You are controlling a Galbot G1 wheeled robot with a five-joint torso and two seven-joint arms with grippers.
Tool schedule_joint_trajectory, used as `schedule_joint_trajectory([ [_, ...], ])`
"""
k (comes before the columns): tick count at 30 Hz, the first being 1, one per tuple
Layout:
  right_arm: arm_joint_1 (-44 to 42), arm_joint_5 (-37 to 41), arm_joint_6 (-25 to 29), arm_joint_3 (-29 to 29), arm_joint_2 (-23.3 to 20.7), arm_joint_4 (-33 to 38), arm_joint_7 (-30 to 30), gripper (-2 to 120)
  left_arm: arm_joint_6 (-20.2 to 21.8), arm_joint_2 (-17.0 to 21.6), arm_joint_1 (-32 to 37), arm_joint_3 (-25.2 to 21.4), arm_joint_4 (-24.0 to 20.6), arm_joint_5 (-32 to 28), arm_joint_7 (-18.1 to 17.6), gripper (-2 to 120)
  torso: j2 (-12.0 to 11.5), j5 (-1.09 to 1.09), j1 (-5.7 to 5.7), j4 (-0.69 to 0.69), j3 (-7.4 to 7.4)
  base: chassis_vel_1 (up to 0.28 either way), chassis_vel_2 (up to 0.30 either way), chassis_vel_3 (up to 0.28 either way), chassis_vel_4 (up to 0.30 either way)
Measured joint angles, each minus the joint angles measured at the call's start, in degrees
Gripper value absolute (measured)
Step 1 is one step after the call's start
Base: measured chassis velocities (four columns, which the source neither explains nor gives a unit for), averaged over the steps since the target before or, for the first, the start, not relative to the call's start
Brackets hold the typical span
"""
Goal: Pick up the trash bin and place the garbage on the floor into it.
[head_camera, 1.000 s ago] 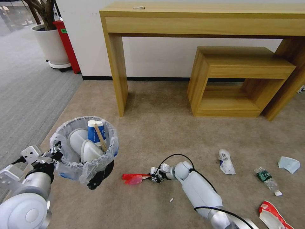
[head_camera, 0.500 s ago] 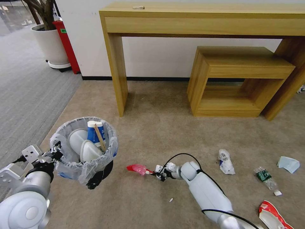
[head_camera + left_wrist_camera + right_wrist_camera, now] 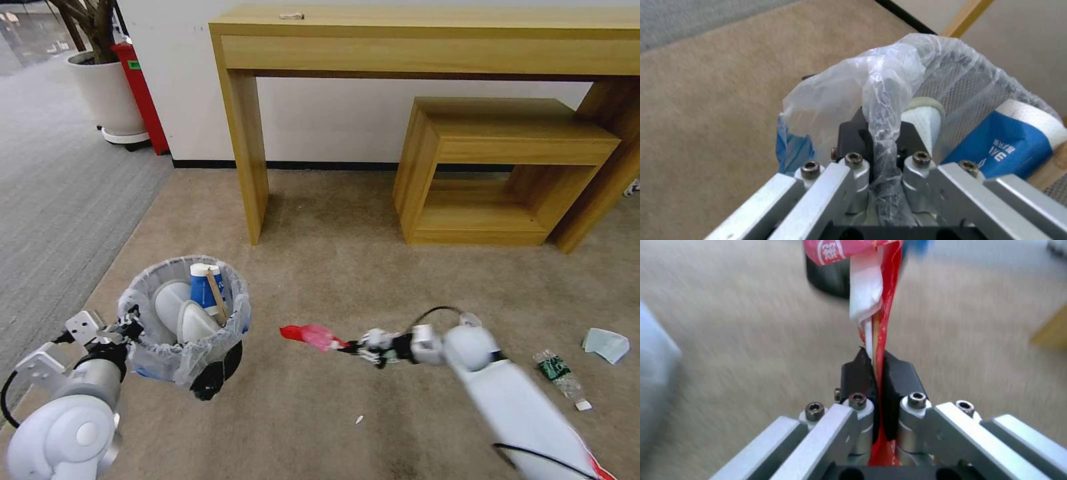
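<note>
Right end effector (image 3: 357, 347) is clamped on the red wrapper (image 3: 308, 335), carrying it above the floor (image 3: 347, 267) just beside the trash bin (image 3: 183, 320). Left end effector (image 3: 131, 321) pinches the bin's bagged rim, holding it raised; slippers (image 3: 180, 317) and a blue-white cup (image 3: 202, 287) sit inside. A green-labelled bottle (image 3: 559, 377) and blue mask (image 3: 605, 343) lie close together on the carpet.

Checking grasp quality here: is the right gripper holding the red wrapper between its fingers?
Yes: in the right wrist view the right gripper has its fingers pinched shut on the red wrapper, which is lifted off the carpet.
</note>
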Motion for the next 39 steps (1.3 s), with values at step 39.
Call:
schedule_joint_trajectory([
  [39, 6.51, 30.22, 3.01, -12.24, 13.10, -1.64, 7.55, 14, -0.43, -3.73, 3.79, 18.43, -6.35, 9.40, 0.67, 3, 0.00, -0.02, 0.00, 0.01, 0.01, 0.000, 0.000, 0.000, 0.000],
])
